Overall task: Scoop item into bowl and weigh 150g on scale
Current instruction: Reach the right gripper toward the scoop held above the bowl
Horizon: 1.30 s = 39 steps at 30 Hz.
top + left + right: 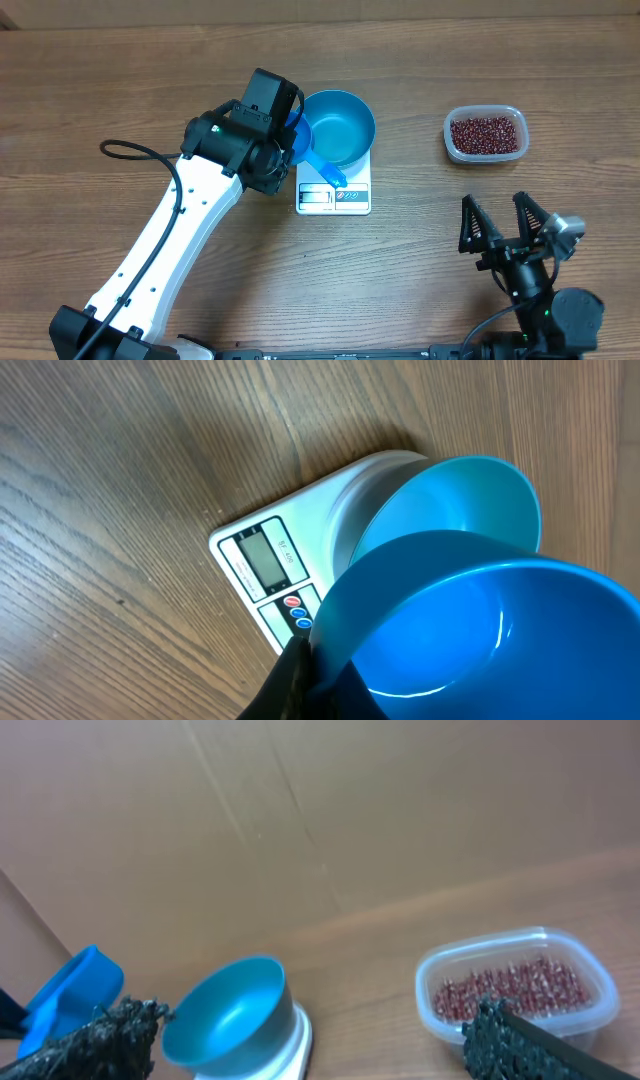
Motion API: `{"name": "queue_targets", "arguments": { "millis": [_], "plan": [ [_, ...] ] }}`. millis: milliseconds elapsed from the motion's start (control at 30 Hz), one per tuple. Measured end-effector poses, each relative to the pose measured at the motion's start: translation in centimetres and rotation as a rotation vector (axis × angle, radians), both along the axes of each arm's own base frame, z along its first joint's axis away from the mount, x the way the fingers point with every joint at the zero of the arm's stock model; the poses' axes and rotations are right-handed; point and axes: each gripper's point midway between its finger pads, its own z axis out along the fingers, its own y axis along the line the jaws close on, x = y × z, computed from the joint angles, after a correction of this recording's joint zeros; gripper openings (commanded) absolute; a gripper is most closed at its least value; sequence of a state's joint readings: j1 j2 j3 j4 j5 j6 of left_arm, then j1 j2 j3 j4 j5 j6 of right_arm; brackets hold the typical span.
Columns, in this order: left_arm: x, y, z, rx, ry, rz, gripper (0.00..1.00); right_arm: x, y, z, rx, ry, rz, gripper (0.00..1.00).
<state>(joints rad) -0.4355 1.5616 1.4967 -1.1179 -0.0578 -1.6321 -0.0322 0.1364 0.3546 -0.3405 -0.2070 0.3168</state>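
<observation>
Wood-grain table [120, 80] fills the overhead view, with the scale [333, 198] near its middle and the bowl [340, 125] sitting on it, its inside bare. The left gripper [287, 127] is clamped on the blue scoop [303, 143], apparently at the cup's edge, and holds it at the bowl's 9 o'clock, touching or just over the rim. The scoop looks empty. The beans [485, 133] all lie in the clear tub [449, 135], well apart at the bowl's 3 o'clock. The right gripper [493, 205] waits at the tub's 6 o'clock with its jaws spread wide, holding nothing. Filling has not started, I judge. Next, the scoop must travel to the tub, dig in and return level.
</observation>
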Motion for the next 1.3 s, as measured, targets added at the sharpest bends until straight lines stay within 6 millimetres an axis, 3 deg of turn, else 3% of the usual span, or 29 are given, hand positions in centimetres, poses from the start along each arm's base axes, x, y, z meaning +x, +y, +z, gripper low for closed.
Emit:
{"name": "queue_targets", "arguments": {
  "millis": [167,333,600,733,1000,1100,1200,1300],
  "plan": [
    [0.0,0.0,0.0,-0.018,0.005,0.047,0.04,0.7,0.3,-0.5,0.060,0.223,0.010,1.00],
    [0.0,0.0,0.0,-0.035,0.012,0.089,0.04,2.5,2.2,0.7,0.111,0.348,0.119,1.00],
    [-0.2,-0.1,0.0,-0.072,0.028,0.167,0.04,6.7,7.3,3.0,0.230,0.326,0.466,1.00],
    [-0.2,-0.4,0.0,-0.103,0.038,0.207,0.04,8.5,8.8,4.5,0.415,0.337,0.563,1.00],
    [-0.2,-0.5,0.1,-0.130,0.044,0.258,0.04,10.8,9.8,2.4,0.702,0.537,0.598,1.00],
    [-0.2,-0.5,0.1,-0.145,0.049,0.290,0.04,10.9,10.2,1.5,0.741,0.590,0.604,0.93],
    [-0.1,-0.5,0.1,-0.158,0.052,0.321,0.04,10.7,11.5,1.2,0.748,0.621,0.630,0.87],
    [0.1,-0.6,0.2,-0.171,0.046,0.337,0.04,9.9,13.7,1.5,0.733,0.632,0.682,0.92]
  ]
}}
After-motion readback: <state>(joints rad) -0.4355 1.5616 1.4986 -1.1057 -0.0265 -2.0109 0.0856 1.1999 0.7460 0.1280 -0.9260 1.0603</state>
